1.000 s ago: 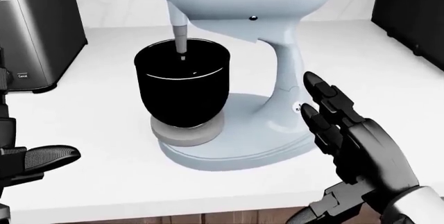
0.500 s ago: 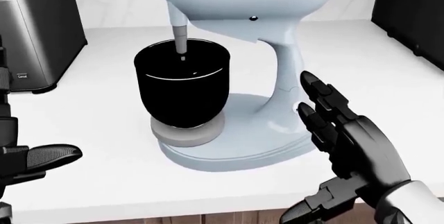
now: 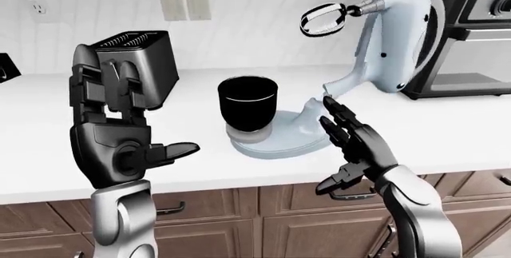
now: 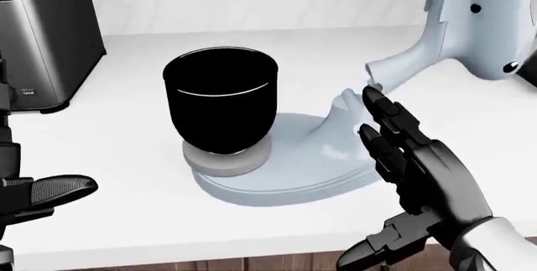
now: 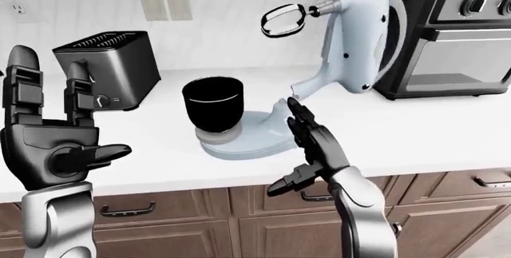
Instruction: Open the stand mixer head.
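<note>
Mixer head (image 3: 399,36) now tilted up, seemingly clear of bowl (image 3: 247,103)

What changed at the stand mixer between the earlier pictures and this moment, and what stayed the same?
The mixer head swung up and toward the view's right; its whisk, earlier dipping into the black bowl, now hangs high above it. The right hand stayed open beside the mixer's base, gripping nothing. The left hand, bowl and toaster kept their places.

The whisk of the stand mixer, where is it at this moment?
In the left-eye view the whisk is near the top, right of centre, raised on the tilted-back mixer head, above and right of the black bowl.
</note>
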